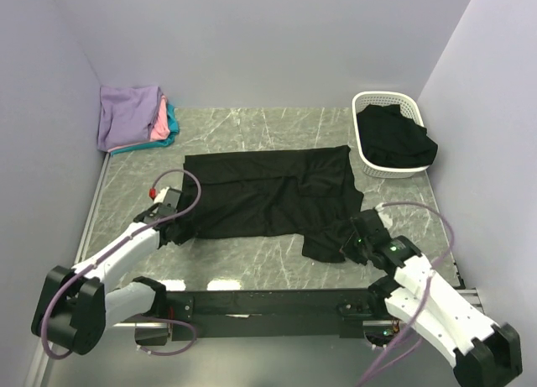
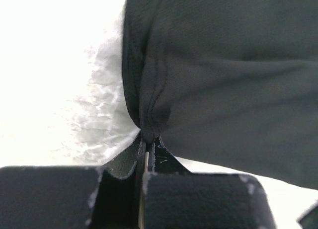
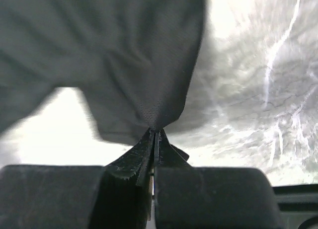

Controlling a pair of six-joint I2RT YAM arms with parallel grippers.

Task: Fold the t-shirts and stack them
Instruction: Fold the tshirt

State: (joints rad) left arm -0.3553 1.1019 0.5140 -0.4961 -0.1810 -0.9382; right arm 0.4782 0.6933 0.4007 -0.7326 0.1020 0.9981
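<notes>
Surface: a grey marbled table (image 1: 252, 257) is enclosed by pale lavender walls (image 1: 252, 43).
Black t-shirt (image 1: 268, 190): it is spread roughly flat at the middle of the table, with 1 flap reaching toward the near edge on the right.
Left gripper (image 1: 174, 232): its fingers are pressed together on the shirt's near-left corner; in the wrist view a fold of hem is seen bunched between the pads (image 2: 147, 144).
Right gripper (image 1: 352, 240): its fingers are likewise pressed together, pinching a peak of cloth at the near-right flap (image 3: 155, 134).
Folded stack (image 1: 134, 118): lavender, pink and teal shirts are piled at the far-left corner, well apart from the black one.
Basket (image 1: 359, 131): more loose black shirts (image 1: 396, 135) are held in it at the far right.
Step in hand: a fold of the near edge toward the far edge is judged to be starting, with both corners gripped.
Doing it well: both corners should be lifted together and level, and only high enough to clear the cloth beneath; the near edge should be kept taut between the 2 arms so that no crease is carried over.
Risk: each pinch is thin, so a corner may slip out if it is pulled sideways.
</notes>
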